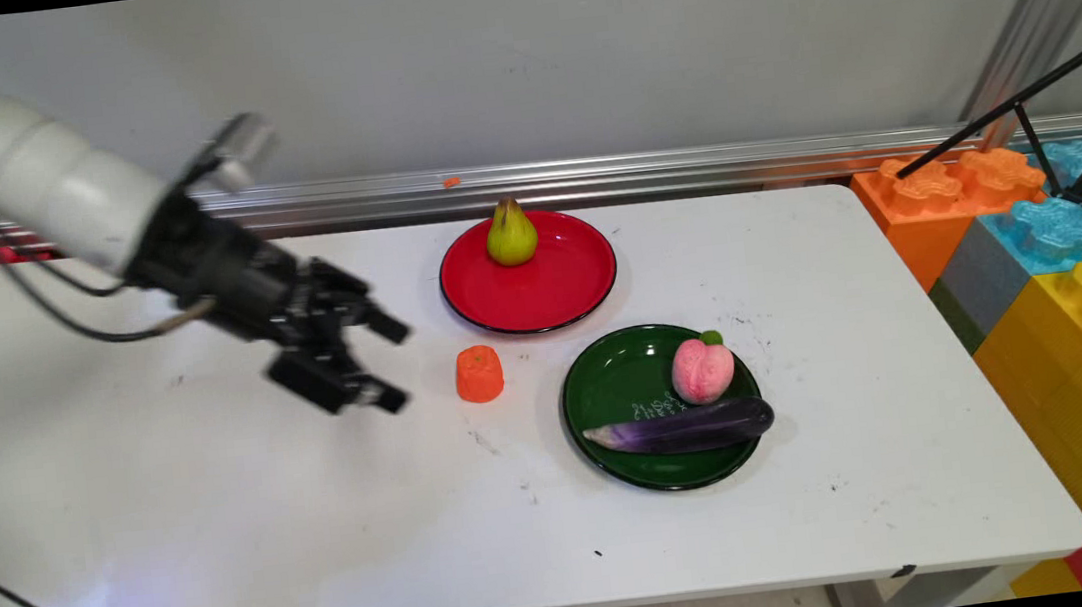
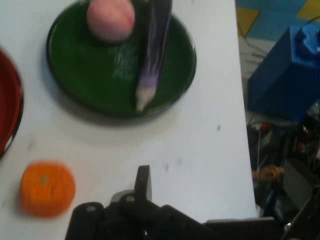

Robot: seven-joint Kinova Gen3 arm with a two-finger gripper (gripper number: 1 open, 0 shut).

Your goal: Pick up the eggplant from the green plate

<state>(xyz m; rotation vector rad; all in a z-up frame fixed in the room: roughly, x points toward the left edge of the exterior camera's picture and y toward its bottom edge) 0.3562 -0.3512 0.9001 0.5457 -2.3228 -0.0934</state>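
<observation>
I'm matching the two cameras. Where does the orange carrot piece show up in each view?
Main view: the orange carrot piece stands on the table at centre, left of the green plate.
Hand view: it sits at lower left.
Shared landmark: the green plate holding the eggplant.

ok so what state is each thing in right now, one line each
claw: open, empty, above the table, left of the orange piece
orange piece: upright on the bare table, touching nothing
pear: upright at the far side of the red plate
peach: on the green plate
eggplant: lying flat across the green plate's near side, next to the peach
</observation>
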